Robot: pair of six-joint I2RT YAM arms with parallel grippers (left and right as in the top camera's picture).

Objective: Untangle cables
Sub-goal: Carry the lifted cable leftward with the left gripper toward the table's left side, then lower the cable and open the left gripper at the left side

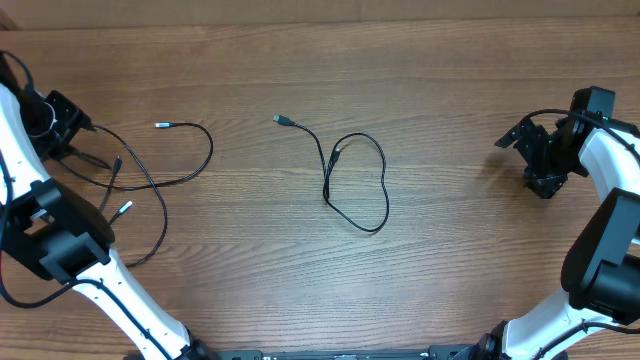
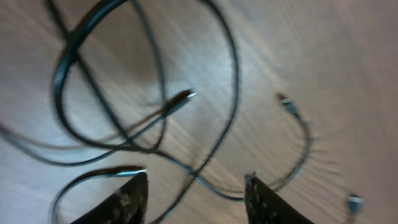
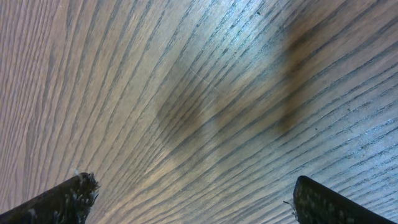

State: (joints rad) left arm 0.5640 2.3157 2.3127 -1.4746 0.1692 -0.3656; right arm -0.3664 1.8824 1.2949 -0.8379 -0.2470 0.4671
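Two thin black cables lie in loose crossing loops at the left: one (image 1: pixel 211 148) with a silver tip at the back, the other (image 1: pixel 163 215) with a silver tip nearer the front. A third cable (image 1: pixel 386 200) lies apart in a loop at the table's middle. My left gripper (image 1: pixel 72 135) hovers at the left loops' far left edge. In the blurred left wrist view its fingers (image 2: pixel 196 182) are open above crossing cables (image 2: pixel 235 81) and a silver-tipped plug (image 2: pixel 184 96); nothing is held. My right gripper (image 1: pixel 540 158) is at the far right, open and empty over bare wood (image 3: pixel 193 186).
The wooden table (image 1: pixel 460 260) carries only the cables. The white left arm (image 1: pixel 60 240) lies along the left side, over part of the left cables. The right arm (image 1: pixel 610 230) stands at the right edge.
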